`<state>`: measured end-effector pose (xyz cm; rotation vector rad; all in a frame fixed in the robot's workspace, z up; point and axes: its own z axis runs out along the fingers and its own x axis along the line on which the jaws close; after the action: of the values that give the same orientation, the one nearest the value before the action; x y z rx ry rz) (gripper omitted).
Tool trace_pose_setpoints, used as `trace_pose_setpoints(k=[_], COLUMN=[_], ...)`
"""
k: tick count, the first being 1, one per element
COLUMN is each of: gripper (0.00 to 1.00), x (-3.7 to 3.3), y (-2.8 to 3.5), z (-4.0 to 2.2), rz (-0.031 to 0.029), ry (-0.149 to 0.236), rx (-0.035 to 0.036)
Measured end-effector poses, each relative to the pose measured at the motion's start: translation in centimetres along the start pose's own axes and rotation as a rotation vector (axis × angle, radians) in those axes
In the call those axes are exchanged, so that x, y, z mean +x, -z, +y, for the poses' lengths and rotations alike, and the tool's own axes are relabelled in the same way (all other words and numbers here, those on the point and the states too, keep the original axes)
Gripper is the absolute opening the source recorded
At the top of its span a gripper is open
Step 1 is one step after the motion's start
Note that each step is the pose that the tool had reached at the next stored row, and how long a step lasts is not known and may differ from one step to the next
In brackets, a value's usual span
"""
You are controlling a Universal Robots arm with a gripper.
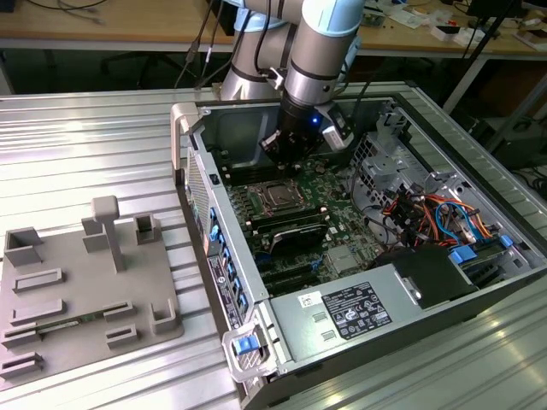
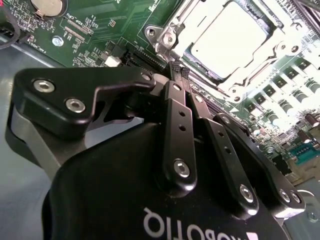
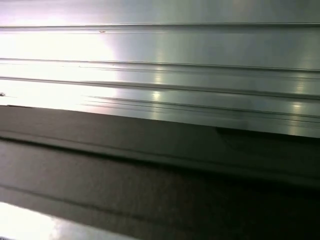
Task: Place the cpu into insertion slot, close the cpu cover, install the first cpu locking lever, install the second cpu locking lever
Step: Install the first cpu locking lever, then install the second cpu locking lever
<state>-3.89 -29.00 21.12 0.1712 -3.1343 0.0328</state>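
Exterior view is giving the whole layout. On its left, a grey moulded tray with raised blocks is lying on the ribbed aluminium table. Right of that, the open sheet-metal case is lying on its side. The arm is reaching down into it, and the gripper is hanging just above the slot. Long black memory slots are running beside the slot. A grey PSU box and orange, red and blue cables are sitting toward the view's right.

Second wrist view is adding the close detail. The black metal gripper is clenched, with 2 fingers pressed together and nothing showing between them. The tips are sitting right at the corner of the slot's silvery rim; I cannot tell whether they are touching it. The cpu is already lying flat in the slot, its dull silver-grey top showing. The cover, a thin bright metal frame, is lying down around the cpu, which is showing through its window. The green board is surrounding the slot, with a round coin cell at the frame edge.

First wrist view is showing blurred ribbed bright metal above a dark matte band.
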Motion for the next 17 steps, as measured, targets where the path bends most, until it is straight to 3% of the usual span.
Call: trace_pose_setpoints(k=[10,17], gripper=[0.11,0.11], x=[0.09,0.09], y=[0.00,0.00], z=[-0.79,-0.81], rz=[0.0003,0.0003], ry=[0.000,0.000], rx=[0.0020,0.0020])
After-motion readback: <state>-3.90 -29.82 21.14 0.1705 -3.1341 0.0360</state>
